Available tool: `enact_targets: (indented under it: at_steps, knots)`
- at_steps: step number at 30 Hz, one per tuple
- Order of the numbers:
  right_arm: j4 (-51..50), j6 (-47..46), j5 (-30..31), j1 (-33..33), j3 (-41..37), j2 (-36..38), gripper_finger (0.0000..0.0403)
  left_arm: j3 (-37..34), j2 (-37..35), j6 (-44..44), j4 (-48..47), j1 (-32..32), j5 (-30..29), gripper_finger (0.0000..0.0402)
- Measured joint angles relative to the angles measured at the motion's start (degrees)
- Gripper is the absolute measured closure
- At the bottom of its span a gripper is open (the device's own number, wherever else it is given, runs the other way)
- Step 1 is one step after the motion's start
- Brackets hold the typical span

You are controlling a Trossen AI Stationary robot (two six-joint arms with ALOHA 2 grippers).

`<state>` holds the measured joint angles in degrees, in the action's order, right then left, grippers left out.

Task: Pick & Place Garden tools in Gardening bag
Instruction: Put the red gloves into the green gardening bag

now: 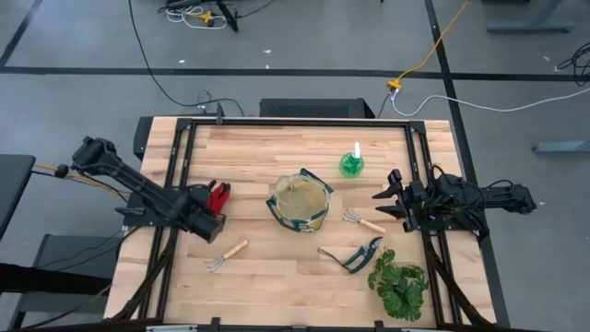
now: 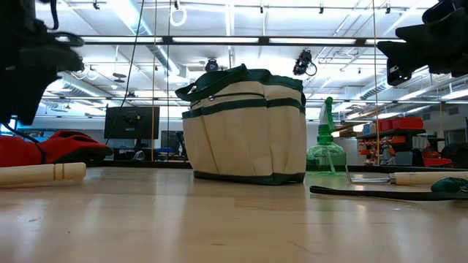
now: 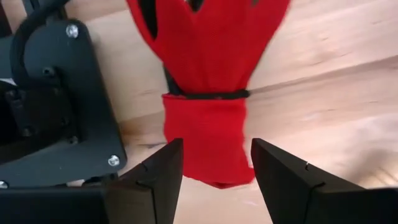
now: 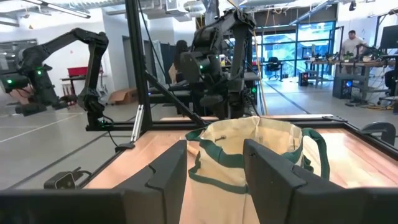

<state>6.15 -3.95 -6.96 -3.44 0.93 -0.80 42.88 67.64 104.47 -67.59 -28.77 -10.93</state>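
Note:
The red gloves (image 1: 218, 195) lie on the table left of the tan and green gardening bag (image 1: 300, 203), which stands upright at mid table. My left gripper (image 1: 215, 206) hangs open just above the gloves, its fingers on either side of the cuff (image 3: 205, 146), apart from it in the low view (image 2: 44, 147). My right gripper (image 1: 380, 203) is open and empty, raised right of the bag and pointing at it (image 4: 249, 149). The green spray bottle (image 1: 351, 164) stands beyond the bag. One rake (image 1: 364, 221) and the shears (image 1: 355, 256) lie right of it. The other rake (image 1: 228, 255) lies near left.
A leafy green plant (image 1: 398, 284) sits at the near right corner, close to the shears. A dark metal frame (image 1: 184, 148) runs along the table's left, far and right sides. Bare wood shows in front of the bag (image 1: 286, 267).

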Motion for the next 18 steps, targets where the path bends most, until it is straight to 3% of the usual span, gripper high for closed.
enact_targets:
  at_steps: [18]
  knots:
    - [-0.3,0.0,0.0,0.0,0.0,0.0,0.0243,-7.3,0.0,3.0,9.7,0.5,0.7,0.0204]
